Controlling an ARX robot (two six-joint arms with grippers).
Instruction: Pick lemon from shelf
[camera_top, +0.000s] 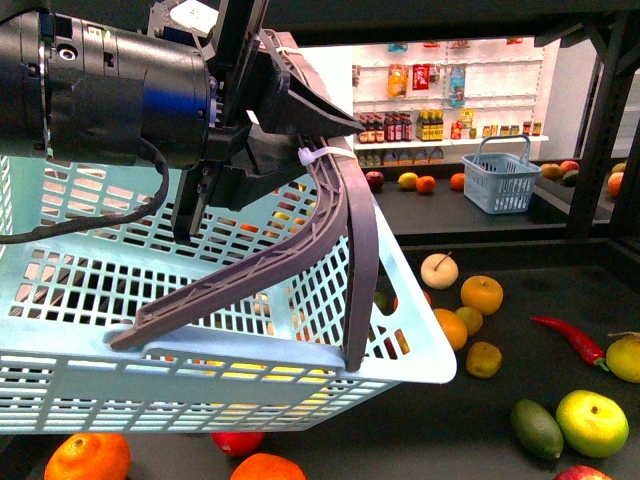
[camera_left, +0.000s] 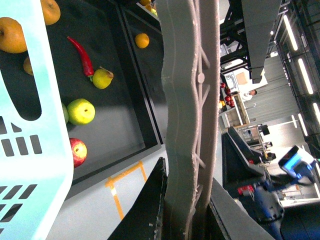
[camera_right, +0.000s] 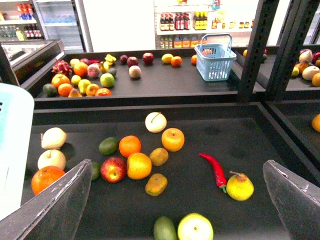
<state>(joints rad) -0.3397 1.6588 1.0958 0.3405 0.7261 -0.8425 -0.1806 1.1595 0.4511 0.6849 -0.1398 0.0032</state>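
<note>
- Spanning the lower right of the front view, the shelf (camera_top: 450, 425) shows us a dark matte tray strewn with loose fruit, with a further tier behind it at upper right.
- We see a pale blue basket (camera_top: 200, 300) filling the left and centre of that view. It is tilted, and its grey handle (camera_top: 345, 230) arches up towards the top.
- Our left gripper (camera_top: 320, 140), just above centre, has its black jaws clamped on the top of the handle.
- Our right gripper (camera_right: 177, 170) appears as two grey fingers (camera_right: 55, 200) in the lower corners of the right wrist view. They are spread wide with nothing between them.
- We find the lemon (camera_right: 240, 186) at the lower right of the right wrist view, lying on the tray just beside a red chilli (camera_right: 214, 167) and well apart from both grippers.
- A yellow-green fruit (camera_right: 195, 227) sits at the bottom centre, near the lemon.
</note>
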